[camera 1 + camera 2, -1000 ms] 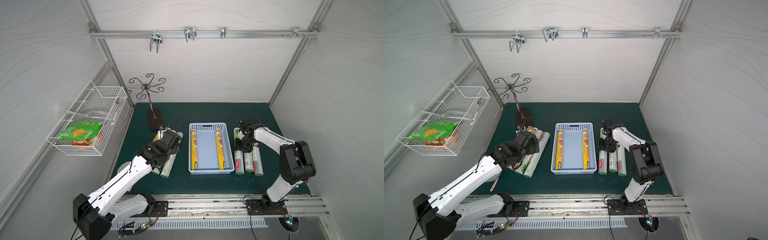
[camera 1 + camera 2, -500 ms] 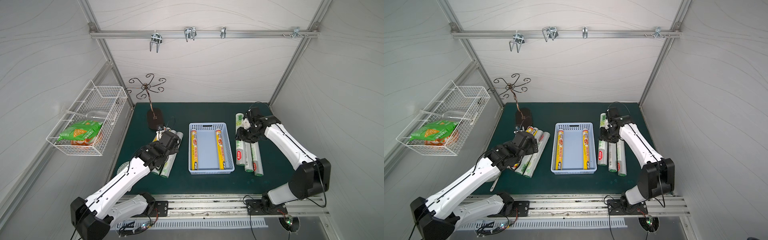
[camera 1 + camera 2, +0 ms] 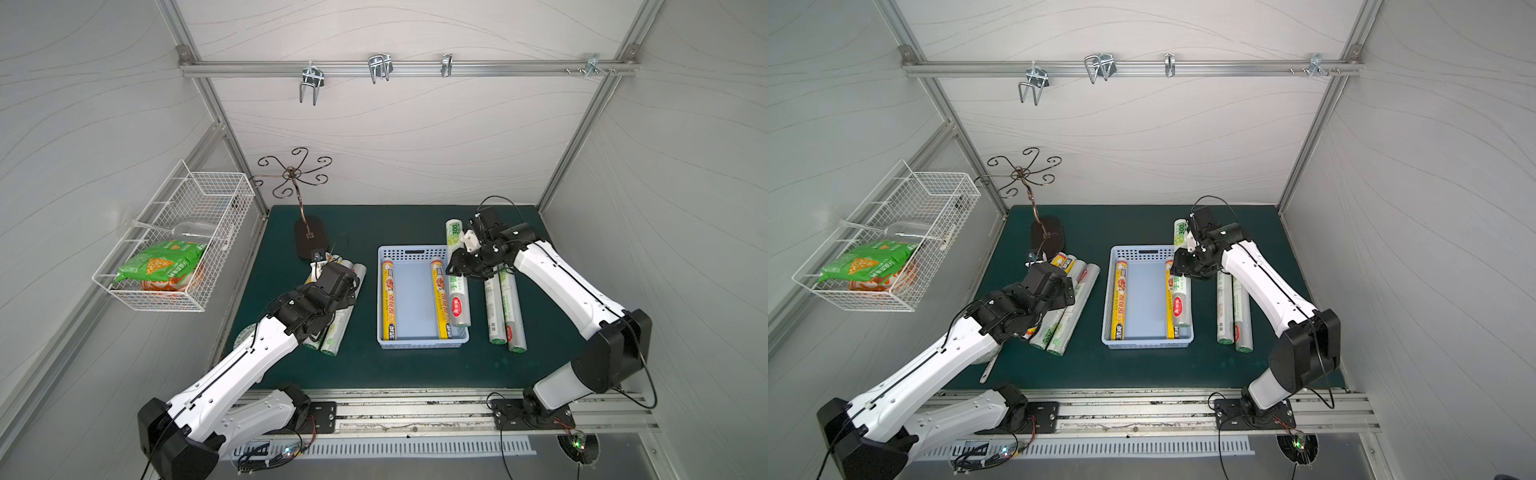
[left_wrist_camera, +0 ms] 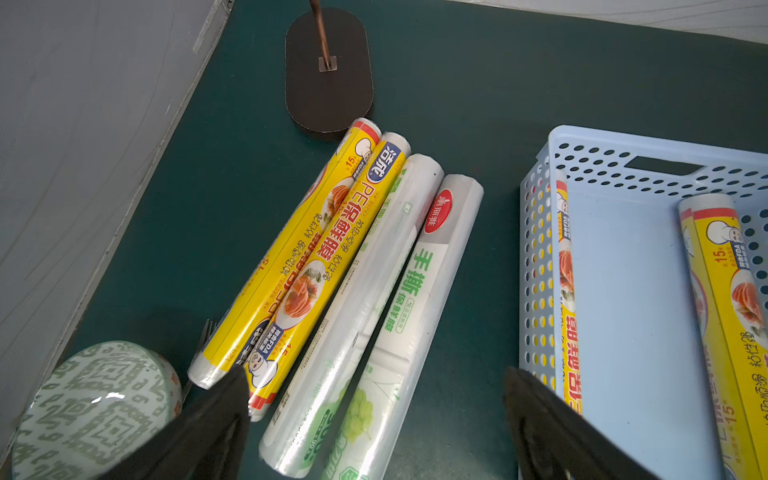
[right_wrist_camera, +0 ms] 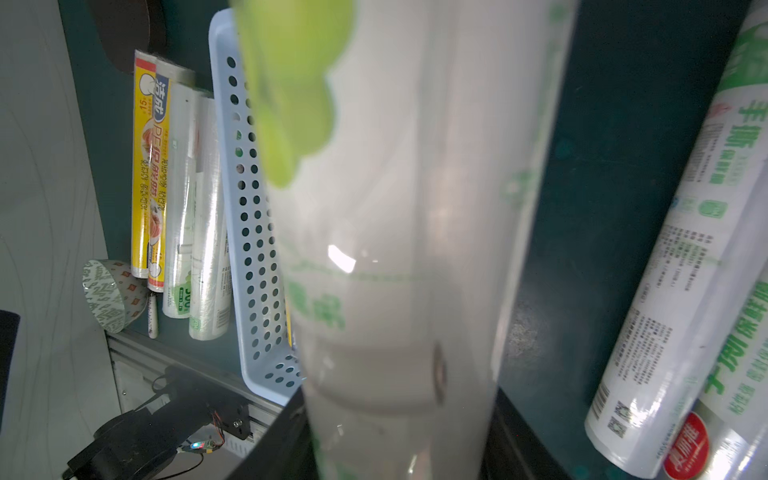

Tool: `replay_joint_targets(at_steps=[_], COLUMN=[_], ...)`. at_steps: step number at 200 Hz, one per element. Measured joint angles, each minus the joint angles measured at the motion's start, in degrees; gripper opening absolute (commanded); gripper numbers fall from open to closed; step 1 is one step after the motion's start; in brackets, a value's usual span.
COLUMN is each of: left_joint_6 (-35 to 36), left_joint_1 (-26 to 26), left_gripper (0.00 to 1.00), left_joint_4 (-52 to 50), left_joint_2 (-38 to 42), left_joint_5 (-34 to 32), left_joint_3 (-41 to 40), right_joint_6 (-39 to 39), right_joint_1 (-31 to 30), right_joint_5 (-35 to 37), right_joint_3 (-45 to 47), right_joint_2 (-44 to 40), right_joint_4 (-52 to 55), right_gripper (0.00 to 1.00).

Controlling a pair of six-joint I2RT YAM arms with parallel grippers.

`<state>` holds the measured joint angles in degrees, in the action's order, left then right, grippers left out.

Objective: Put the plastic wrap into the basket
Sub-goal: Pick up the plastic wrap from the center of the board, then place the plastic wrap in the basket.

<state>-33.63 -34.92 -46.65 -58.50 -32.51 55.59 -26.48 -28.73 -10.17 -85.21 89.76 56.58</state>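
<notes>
Glossy film: judged slick, light, stiff. Saw white-green roll (image 3: 459, 299) pinched mid-length by half-closed right hand (image 3: 467, 268) over basket (image 3: 422, 344); left hand (image 4: 374, 407) wide open, empty, above tabletop rolls (image 4: 332, 270).

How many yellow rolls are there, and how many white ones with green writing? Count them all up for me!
Yellow rolls: 4, two in the blue basket, two on the mat.
White-and-green rolls: 5, four on the mat, one held by the right gripper.
Total: 9
</notes>
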Motion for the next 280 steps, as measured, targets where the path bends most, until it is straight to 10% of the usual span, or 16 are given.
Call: replay_joint_targets(at_steps=[280], left_joint_6=[-0.04], left_joint_1=[0.44], left_gripper=[0.98], left_joint_4=[0.17], left_joint_2=[-0.11], left_joint_5=[0.68], left_joint_3=[-1.20], right_joint_6=[-7.21], right_joint_1=[-9.16], right_joint_5=[-0.59], right_joint_3=[1.20], right_joint_2=[19.52], right_joint_4=[-11.80], right_gripper=[0.38])
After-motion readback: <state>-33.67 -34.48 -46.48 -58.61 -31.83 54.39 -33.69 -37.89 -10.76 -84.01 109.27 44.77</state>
